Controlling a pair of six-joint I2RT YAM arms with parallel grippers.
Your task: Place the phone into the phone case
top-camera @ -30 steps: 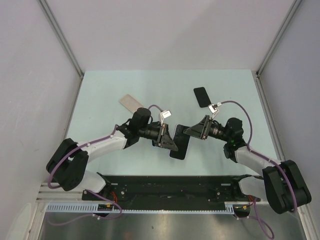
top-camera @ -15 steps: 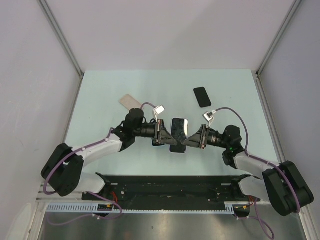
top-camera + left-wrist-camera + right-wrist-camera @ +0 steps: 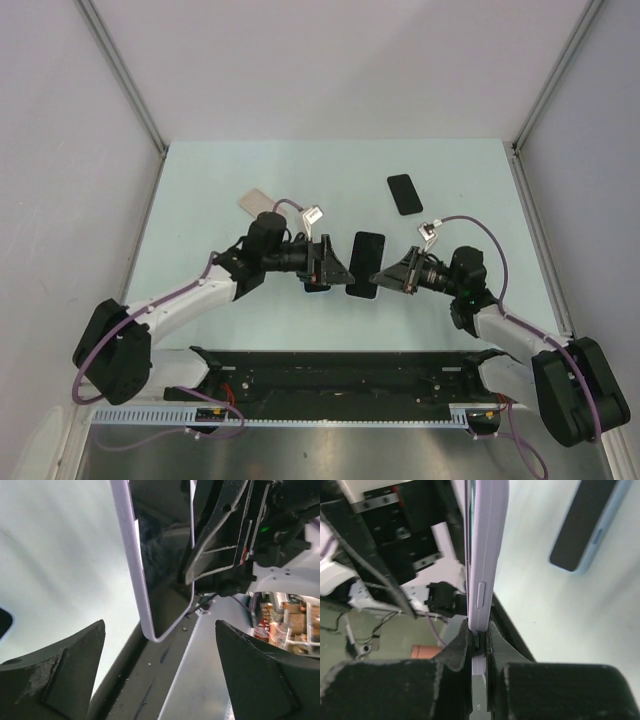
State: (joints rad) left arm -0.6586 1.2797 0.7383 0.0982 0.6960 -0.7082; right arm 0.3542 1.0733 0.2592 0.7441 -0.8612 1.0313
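A phone with a dark glossy face and a lilac edge hangs above the table between the two arms. My right gripper is shut on its edge, and the fingers pinch the lilac side just below a side button. My left gripper stands open at the phone's left. The phone's rounded corner reaches into the gap between the left jaws and touches neither one. A flat beige piece, which looks like the phone case, lies at the back left.
A second dark phone with a light blue edge lies flat below my left gripper. The black base rail runs along the near edge. Grey walls close in the pale green table on three sides.
My left gripper has opened and let go of the phone. My right gripper has closed on its edge and now carries it alone, slightly further right.
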